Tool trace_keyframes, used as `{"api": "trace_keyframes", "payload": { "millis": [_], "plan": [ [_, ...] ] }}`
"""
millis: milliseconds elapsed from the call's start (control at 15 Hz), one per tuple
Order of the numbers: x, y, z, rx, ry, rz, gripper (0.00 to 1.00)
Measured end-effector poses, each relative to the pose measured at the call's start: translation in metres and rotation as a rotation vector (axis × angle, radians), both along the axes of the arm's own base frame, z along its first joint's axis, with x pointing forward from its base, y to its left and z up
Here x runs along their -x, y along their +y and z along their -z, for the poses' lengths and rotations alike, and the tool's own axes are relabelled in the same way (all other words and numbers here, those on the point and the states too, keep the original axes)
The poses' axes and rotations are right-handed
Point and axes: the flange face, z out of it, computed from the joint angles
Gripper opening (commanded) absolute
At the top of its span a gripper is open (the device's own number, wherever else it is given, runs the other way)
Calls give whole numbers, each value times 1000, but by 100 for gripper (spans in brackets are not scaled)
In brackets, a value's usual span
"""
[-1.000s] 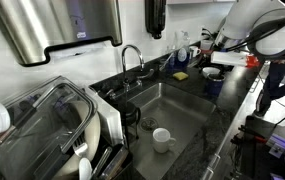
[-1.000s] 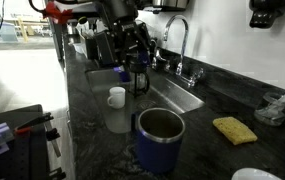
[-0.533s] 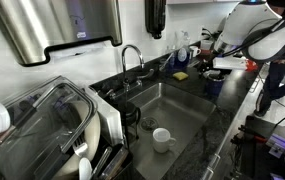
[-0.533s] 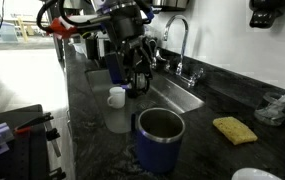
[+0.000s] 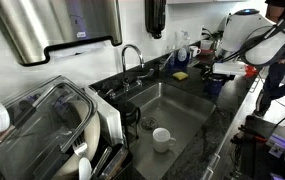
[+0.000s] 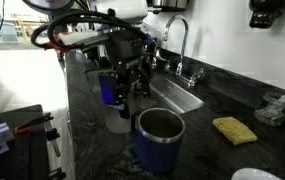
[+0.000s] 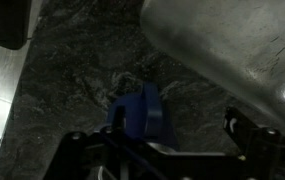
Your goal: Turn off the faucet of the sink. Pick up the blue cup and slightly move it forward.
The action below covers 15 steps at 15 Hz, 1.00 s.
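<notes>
No text, brand or number can be read in any view. A small blue label (image 5: 81,36) on the shiny steel wall dispenser (image 5: 42,25) is too small to make out.

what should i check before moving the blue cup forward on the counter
1. Faucet off: no stream seen in both exterior views, ok.
2. Blue cup at the end effector: it sits centred right at the end effector in the wrist view, ok.
3. Firm grip: the gripper is open, not yet.
4. Cup lifted clear of the counter: it stands on the counter, not yet.
5. Path: a white cup stands in the sink, away from the end effector, ok.
6. Large tumbler: this is the blue cup itself, right at the end effector, ok.
</notes>
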Motion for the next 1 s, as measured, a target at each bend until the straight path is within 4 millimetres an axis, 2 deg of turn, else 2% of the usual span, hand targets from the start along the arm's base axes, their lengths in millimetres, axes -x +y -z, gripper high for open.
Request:
{"api": "trace_keyframes", "payload": {
  "millis": [133,200,267,600,867,1000],
  "plan": [
    [1,1,9,-6,18,17,100],
    [2,1,13,-8,27,27,75],
    [2,2,17,-7,34,38,74],
    [6,-1,30,3,52,97,38],
    [9,-6,33,1,55,125,10],
    [10,-8,33,0,54,132,1]
  ]
}}
